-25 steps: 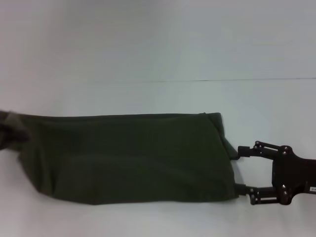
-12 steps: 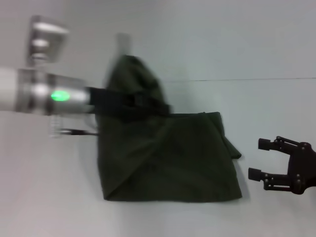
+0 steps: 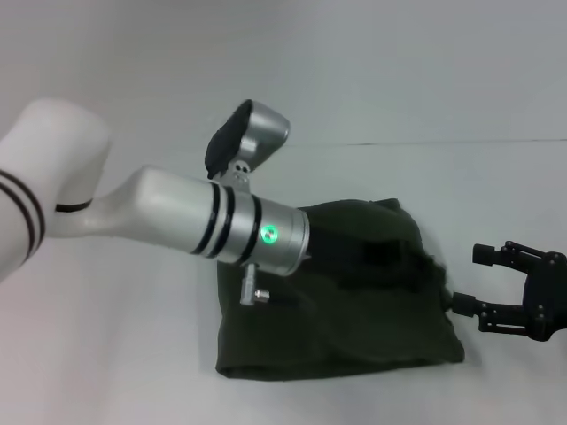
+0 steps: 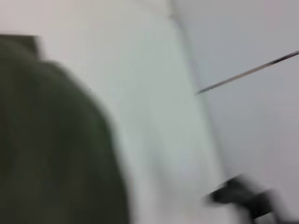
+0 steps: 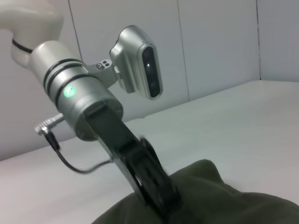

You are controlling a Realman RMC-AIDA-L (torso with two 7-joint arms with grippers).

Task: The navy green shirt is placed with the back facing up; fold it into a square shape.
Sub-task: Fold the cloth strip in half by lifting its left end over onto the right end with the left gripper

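Observation:
The navy green shirt [image 3: 354, 336] lies folded over into a thick, roughly square bundle on the white table, plain side up. My left arm reaches across from the left. Its gripper [image 3: 390, 257] sits low on the bundle's right part, shut on a fold of the cloth. In the right wrist view the left gripper [image 5: 161, 196] has its tips sunk into the shirt [image 5: 224, 203]. My right gripper [image 3: 465, 279] stands open just off the shirt's right edge, holding nothing. Dark cloth [image 4: 46, 140] fills one side of the left wrist view.
The white table [image 3: 106, 345] runs back to a pale wall, with a thin dark seam [image 3: 461, 142] between them. The left arm's silver wrist and camera housing [image 3: 252, 133] hang above the shirt's left half.
The left gripper has swept the shirt's left end up and over to the right and lowered it onto the right part. The right gripper let go of the right edge and drew back.

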